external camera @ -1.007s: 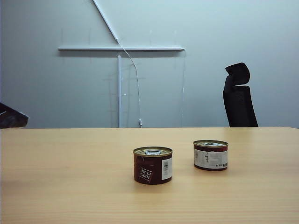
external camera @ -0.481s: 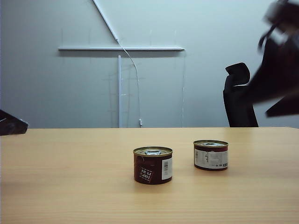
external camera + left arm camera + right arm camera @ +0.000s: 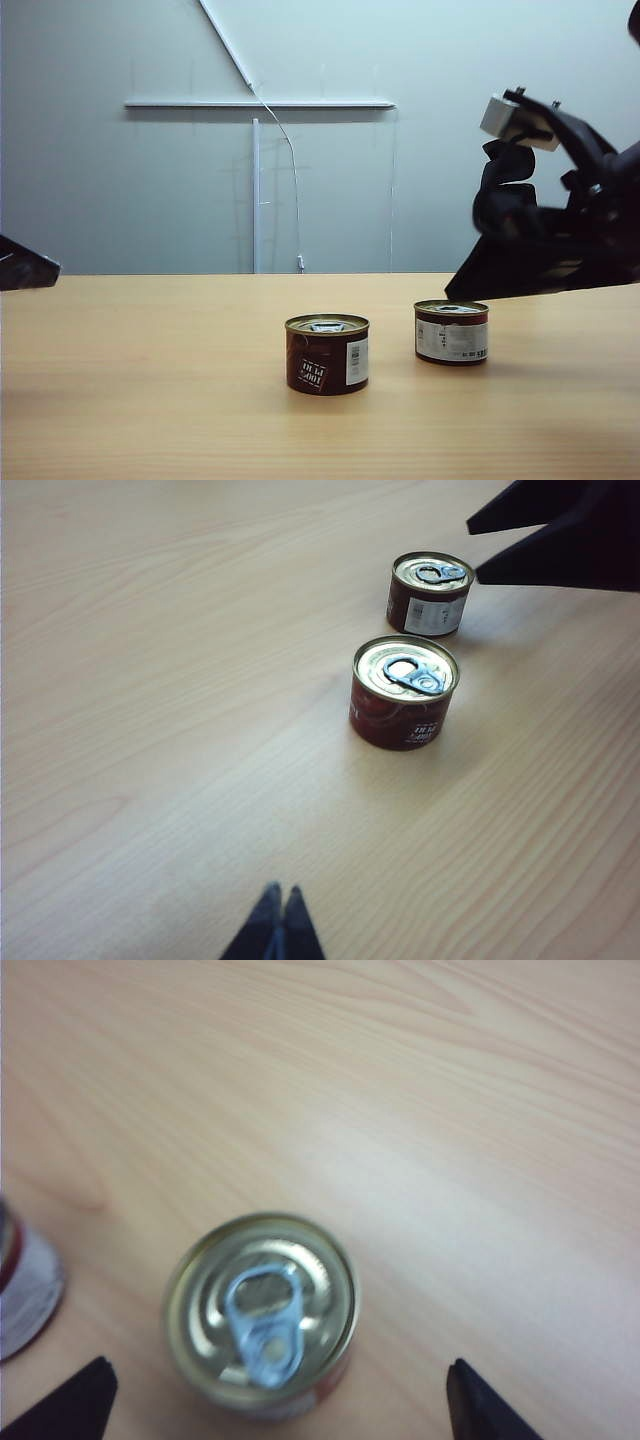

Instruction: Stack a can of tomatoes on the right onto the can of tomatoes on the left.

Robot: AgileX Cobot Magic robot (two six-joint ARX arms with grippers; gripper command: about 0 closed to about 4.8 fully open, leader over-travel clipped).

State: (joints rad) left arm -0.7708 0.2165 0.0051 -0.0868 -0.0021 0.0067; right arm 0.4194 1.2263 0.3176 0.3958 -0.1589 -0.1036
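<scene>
Two short tomato cans stand upright on the wooden table [image 3: 150,380]. The left can [image 3: 327,354] [image 3: 404,692] has a dark red label. The right can [image 3: 451,332] [image 3: 430,592] [image 3: 262,1310] shows a white label. My right gripper [image 3: 462,288] [image 3: 278,1385] hangs open just above and beside the right can, whose pull-tab lid lies between the two spread fingertips; nothing is gripped. Its dark fingers [image 3: 545,535] show by that can in the left wrist view. The left can [image 3: 20,1280] peeks in at the right wrist view's edge. My left gripper [image 3: 283,892] [image 3: 25,268] is shut and empty, far from both cans.
A black office chair [image 3: 505,165] stands behind the table's far edge, partly covered by the right arm. A grey wall with a white rail [image 3: 260,103] closes the back. Bare wood surrounds the cans.
The right arm has swung in from the upper right and come down to the right can. Both cans and the left gripper have stayed put.
</scene>
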